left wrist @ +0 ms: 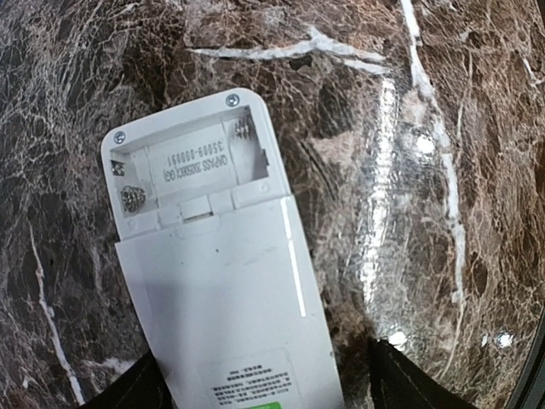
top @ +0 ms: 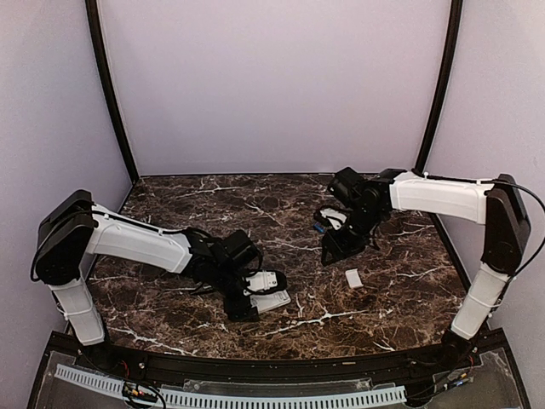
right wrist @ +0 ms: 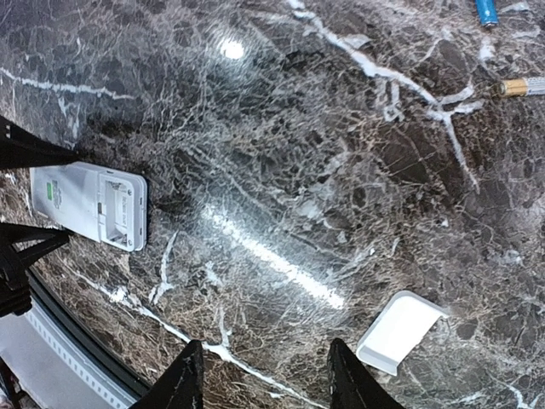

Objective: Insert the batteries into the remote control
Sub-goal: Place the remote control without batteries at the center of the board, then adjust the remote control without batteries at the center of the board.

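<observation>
Seen from above, two white-and-black arms work over a dark brown, white-veined marble surface [top: 213, 204], and we find the small flat white rectangular remote control [top: 274, 300] lying at about 6 o'clock on it, back side up, at the tip of the left tool [top: 254, 296]. The left wrist camera shows the remote [left wrist: 221, 281] running from the bottom edge up toward 11 o'clock, its battery bay uncovered at the far end with bare spring contacts and no cells inside. The left tool [left wrist: 264, 392] straddles the handset's near end with its two black fingers [left wrist: 136, 388] spread to either side. The 7 o'clock finger sits against the casing, a dark gap shows beside the 5 o'clock finger, and we cannot tell whether either one presses. The right tool [top: 336, 249] hangs above the surface at about 2 o'clock, well apart from the remote, and its wrist view shows the right tool [right wrist: 268, 379] with fingers [right wrist: 192, 375] parted and nothing between them. A thin plain white cover plate [right wrist: 400, 331] lies just beside it at 5 o'clock and shows as a small white tile [top: 353, 278] from above. One tiny blue cylindrical battery [right wrist: 486, 10] rests on the surface at the 1 o'clock corner of that wrist view. Below it lies a slim pale stick with a brassy tip [right wrist: 524, 85] that we cannot identify.
</observation>
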`<control>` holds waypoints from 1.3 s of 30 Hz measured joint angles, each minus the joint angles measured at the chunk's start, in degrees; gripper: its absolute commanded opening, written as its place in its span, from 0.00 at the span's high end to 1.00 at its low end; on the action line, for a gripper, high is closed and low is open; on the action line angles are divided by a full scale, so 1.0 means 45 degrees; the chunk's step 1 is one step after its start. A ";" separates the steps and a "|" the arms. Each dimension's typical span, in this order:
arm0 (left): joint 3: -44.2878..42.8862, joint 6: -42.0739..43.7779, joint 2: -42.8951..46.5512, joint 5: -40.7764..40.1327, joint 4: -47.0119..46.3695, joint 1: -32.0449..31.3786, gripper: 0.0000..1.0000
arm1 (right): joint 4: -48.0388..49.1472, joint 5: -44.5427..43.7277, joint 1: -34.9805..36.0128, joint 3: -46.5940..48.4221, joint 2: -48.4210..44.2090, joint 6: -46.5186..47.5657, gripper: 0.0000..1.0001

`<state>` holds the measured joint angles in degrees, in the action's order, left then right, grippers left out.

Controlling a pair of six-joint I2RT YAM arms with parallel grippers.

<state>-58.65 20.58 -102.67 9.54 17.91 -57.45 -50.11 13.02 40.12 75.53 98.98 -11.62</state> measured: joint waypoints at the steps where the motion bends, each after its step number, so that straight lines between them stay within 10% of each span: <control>1: 0.0053 -0.0034 0.0063 -0.0015 0.0034 -0.0005 0.20 | 0.0117 0.0049 -0.0146 0.0000 -0.0015 -0.0049 0.57; 39: -0.0185 -0.0529 0.0058 -0.0063 0.0670 0.0204 0.19 | 0.2841 -0.1855 -0.3050 0.1938 0.3541 -0.0933 0.57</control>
<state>-59.48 18.20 -102.41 9.26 20.93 -56.53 -37.32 4.67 26.39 84.25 114.91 -15.81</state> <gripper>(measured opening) 0.824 0.431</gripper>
